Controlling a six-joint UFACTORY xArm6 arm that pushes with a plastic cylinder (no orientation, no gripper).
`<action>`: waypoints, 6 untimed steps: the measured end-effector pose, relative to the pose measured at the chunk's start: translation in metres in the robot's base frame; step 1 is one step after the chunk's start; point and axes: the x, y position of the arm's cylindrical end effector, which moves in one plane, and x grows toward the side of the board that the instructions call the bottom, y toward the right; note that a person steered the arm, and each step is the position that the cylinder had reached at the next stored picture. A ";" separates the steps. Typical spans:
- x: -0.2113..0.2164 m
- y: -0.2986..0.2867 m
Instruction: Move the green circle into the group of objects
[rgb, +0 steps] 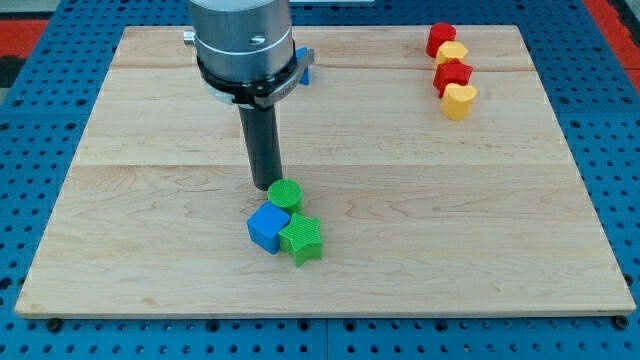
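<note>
The green circle lies just below the middle of the wooden board. It touches a blue cube at its lower left and a green star just below it; the three form a tight cluster. My tip stands right at the green circle's upper left edge, touching or nearly touching it. The dark rod rises from there to the arm's grey body at the view's top.
Near the top right corner stands a short column of blocks: a red block, a yellow one, a second red one and a yellow heart. A blue block peeks out behind the arm.
</note>
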 end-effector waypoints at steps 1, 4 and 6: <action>0.003 0.002; 0.011 0.011; -0.106 0.098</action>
